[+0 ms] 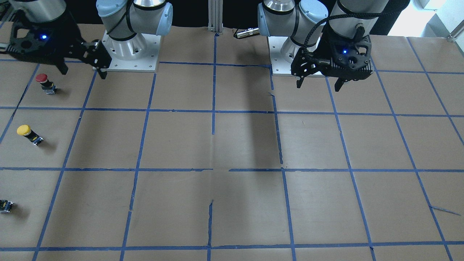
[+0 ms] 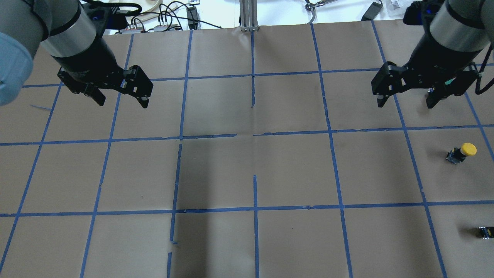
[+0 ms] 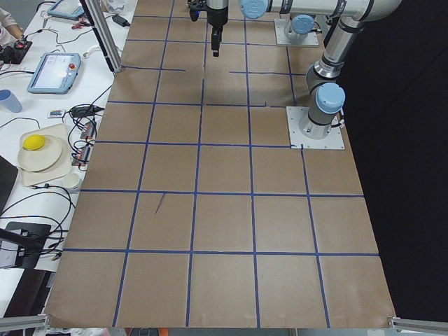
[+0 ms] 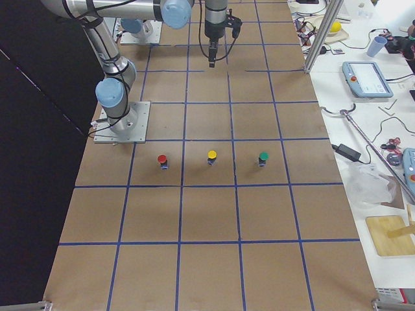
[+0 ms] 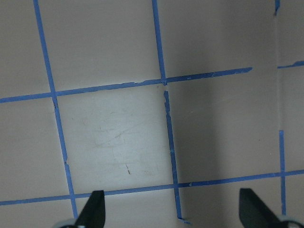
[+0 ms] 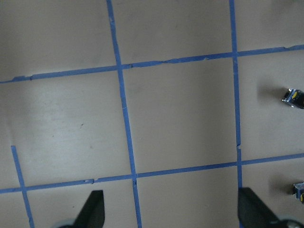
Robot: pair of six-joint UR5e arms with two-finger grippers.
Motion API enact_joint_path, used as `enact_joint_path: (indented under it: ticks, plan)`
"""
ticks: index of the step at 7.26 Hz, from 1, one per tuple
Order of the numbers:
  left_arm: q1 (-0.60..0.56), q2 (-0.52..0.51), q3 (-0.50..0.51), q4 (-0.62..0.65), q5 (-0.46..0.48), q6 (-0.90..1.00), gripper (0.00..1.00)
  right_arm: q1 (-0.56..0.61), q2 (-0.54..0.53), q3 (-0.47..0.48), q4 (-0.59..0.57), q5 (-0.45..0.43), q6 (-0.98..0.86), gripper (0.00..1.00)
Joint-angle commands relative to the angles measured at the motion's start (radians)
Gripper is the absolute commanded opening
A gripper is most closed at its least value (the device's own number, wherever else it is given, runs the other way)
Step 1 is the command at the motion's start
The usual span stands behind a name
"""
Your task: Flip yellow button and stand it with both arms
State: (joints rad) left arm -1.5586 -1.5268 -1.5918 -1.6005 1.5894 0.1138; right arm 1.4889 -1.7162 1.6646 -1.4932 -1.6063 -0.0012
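Observation:
The yellow button (image 1: 29, 135) appears to stand on its black-and-grey body with the cap up, near the table's end on my right side. It also shows in the overhead view (image 2: 461, 152) and the exterior right view (image 4: 212, 157). My right gripper (image 1: 84, 72) is open and empty, raised above the table and apart from the button; it shows in the overhead view (image 2: 405, 104) too. My left gripper (image 1: 319, 87) is open and empty over the table's other half (image 2: 122, 103). Neither wrist view shows the yellow cap.
A red-capped button (image 1: 45, 82) stands beside the yellow one, closer to the robot bases (image 1: 127, 47). A third small piece (image 2: 485, 231) stands on the yellow button's other side; it shows a green cap in the exterior right view (image 4: 263, 157). Blue tape lines grid the brown table.

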Motion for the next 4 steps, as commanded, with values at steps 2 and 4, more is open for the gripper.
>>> enact_joint_path:
  ticks: [2, 4]
  plan:
    - [0.003, -0.001, 0.003, -0.001, 0.003, 0.0, 1.0, 0.048, -0.042, 0.011, 0.048, 0.015, 0.026, 1.0]
    - [0.002, -0.001, 0.007, -0.001, 0.004, 0.001, 1.0, 0.048, -0.031, 0.011, 0.036, 0.063, 0.027, 1.0]
